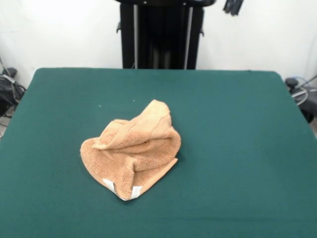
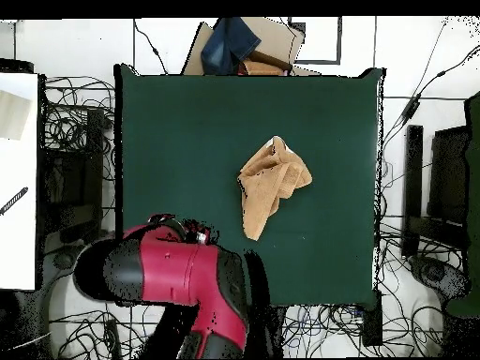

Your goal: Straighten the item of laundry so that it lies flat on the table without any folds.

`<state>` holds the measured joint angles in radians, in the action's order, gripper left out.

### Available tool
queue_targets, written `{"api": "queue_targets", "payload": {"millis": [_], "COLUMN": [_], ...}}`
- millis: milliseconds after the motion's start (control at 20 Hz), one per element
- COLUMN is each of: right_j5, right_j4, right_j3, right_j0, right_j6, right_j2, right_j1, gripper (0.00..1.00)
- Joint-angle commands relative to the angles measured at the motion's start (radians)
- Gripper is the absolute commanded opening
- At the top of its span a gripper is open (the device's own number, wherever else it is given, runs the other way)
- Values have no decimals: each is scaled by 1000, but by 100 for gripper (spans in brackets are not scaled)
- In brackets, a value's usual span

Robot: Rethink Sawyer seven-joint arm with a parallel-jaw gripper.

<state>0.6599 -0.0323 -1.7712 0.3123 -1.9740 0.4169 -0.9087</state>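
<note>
Front view shows my hand (image 1: 233, 6) only as a small dark shape at the top edge, drawn far back and high above the bench (image 1: 237, 148); I cannot tell from so little how it is set. The towel (image 1: 132, 151) lies well apart from it, down and toward the middle of the bench, a little to the picture's left of centre.

The towel is not flat. It is bunched into a heap with one flap (image 1: 156, 116) standing up and curled over the rest, and a pointed corner with the white tag (image 1: 121, 191) turned toward the camera's side. In the overhead view the towel (image 2: 270, 186) makes a long shape (its long axis runs from the upper right down to the lower left of that picture), and the narrow end (image 2: 253, 230) points toward my side of the bench. My arm (image 2: 178, 281) sits over the near edge, off to the left of the towel in that picture, so I judge I must reach forward and across to come to it.

Room is good. Green cloth is free on every side of the towel, and no edge of the bench is near, so I think a corner can be pulled outward in any direction. The narrow end is the nearest part to me.
</note>
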Motion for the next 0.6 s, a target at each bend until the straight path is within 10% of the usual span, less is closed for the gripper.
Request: {"api": "queue_targets", "payload": {"millis": [50, 600], "right_j5": [53, 31], "right_j4": [-49, -100], "right_j3": [71, 125], "right_j0": [17, 33], "right_j6": [-369, -379], "right_j2": [16, 51], "right_j1": [201, 300], "gripper": [0, 0]}}
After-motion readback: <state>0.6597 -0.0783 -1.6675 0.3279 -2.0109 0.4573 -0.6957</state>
